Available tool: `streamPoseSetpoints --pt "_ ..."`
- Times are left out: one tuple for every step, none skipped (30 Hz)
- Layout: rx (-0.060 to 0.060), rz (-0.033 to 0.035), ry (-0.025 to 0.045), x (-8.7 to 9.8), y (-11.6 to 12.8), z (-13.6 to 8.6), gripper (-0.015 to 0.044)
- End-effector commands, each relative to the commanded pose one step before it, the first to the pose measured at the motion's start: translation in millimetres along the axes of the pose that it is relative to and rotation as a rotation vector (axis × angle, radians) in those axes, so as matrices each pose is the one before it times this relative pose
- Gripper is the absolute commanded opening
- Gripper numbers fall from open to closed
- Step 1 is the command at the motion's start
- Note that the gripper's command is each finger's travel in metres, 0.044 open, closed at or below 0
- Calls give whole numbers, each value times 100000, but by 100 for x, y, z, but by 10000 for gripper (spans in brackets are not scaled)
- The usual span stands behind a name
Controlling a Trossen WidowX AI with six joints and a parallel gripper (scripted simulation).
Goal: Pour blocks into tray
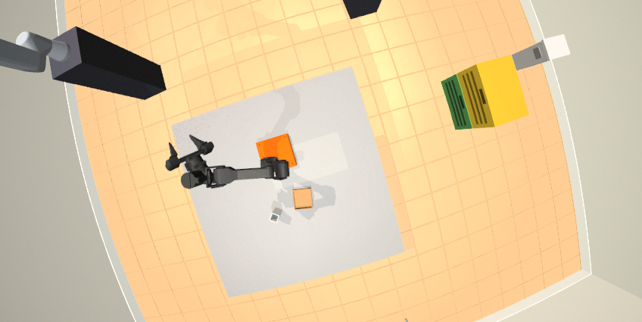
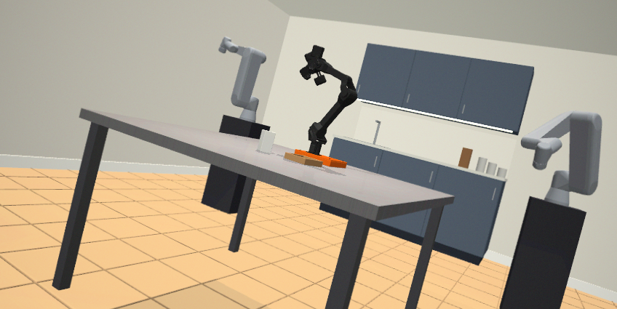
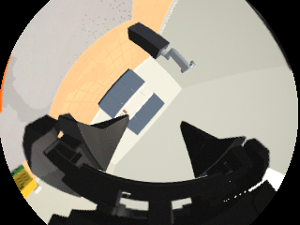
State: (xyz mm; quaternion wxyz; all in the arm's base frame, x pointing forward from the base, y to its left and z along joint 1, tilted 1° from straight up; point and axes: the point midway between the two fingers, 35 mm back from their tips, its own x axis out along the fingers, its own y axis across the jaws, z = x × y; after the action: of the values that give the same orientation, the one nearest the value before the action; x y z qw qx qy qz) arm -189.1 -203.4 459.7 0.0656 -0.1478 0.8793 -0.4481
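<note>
Gripper (image 1: 184, 148) (image 2: 312, 77) (image 3: 155, 126) wide open and empty; probably best to pinch the light, likely rigid white cup (image 1: 276, 212) (image 2: 265, 141) by opposite side walls, upright, below the rim.

The robot's body is a slim, matte black jointed arm (image 1: 250, 173) (image 2: 331, 114) of narrow straight links and chunky, rounded joint housings, on a flat, bright orange, four-sided base plate (image 1: 273, 142) (image 2: 335, 162) with small dark dots near its corners. Its black two-fingered pincer (image 1: 183, 138) (image 2: 312, 79) (image 3: 155, 123) has bulky, faceted outer blocks and wedge-shaped fingers tapering to pointed tips.
</note>
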Motion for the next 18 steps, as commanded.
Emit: streamPoseSetpoints --pt "445 -210 -407 -41 -27 137 426" --pt "1335 -618 -1228 -127 -79 410 440" --pt "2219 -992 -2064 -216 -121 685 440" --pt "2674 -1135 -2523 -265 -125 832 440" --pt "2664 -1064 -2552 -268 -100 837 440" --pt "2654 -992 -2579 -270 -75 841 440" --pt "2644 -919 -2603 -272 -50 844 440" --pt "2634 -845 -2626 -274 -24 846 440" --pt "2624 -771 -2646 -277 1 847 440" --pt "2613 -696 -2664 -279 27 847 440" --pt "2298 -791 -2691 -301 0 812 440" --pt "2291 -725 -2708 -303 21 813 440" --pt "2284 -658 -2724 -304 43 813 440" --pt "2277 -590 -2738 -305 64 813 440" --pt "2270 -523 -2751 -306 86 811 440" --pt "2262 -455 -2761 -307 107 810 440" --pt "2255 -387 -2770 -309 129 808 440" --pt "2248 -318 -2778 -310 150 805 440"
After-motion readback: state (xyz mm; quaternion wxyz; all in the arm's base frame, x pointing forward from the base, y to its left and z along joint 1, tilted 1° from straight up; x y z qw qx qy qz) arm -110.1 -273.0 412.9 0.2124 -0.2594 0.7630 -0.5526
